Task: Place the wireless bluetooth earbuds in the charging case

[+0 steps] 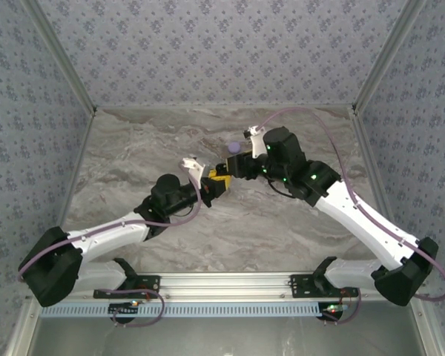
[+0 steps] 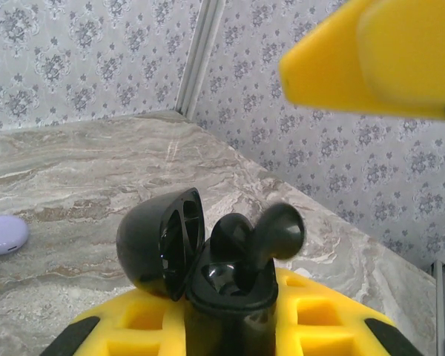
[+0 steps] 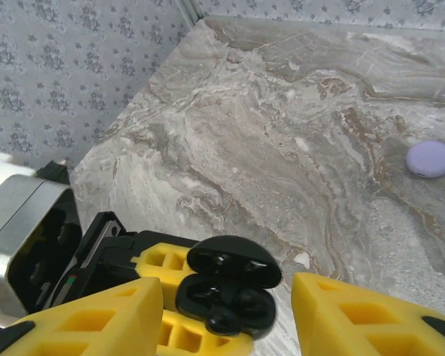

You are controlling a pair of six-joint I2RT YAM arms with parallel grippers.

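Observation:
My left gripper (image 2: 230, 330) is shut on the black charging case (image 2: 152, 245), which it holds upright with the lid swung open to the left. Two black earbuds sit in the case. One (image 2: 233, 233) rests low in its socket; the other (image 2: 278, 230) sticks up, tilted and blurred. In the right wrist view the open case (image 3: 233, 259) lies between and beyond the yellow fingers (image 3: 81, 319) of my right gripper (image 3: 226, 326), which is open and touches nothing. From above, the two grippers meet at mid-table, left gripper (image 1: 216, 184) and right gripper (image 1: 233, 167).
A closed lavender case (image 1: 234, 147) lies on the marble table (image 1: 282, 230) just behind the grippers; the same lavender case (image 3: 430, 159) is off to the right of my right wrist and at far left (image 2: 4, 233) of my left. Patterned walls enclose the table.

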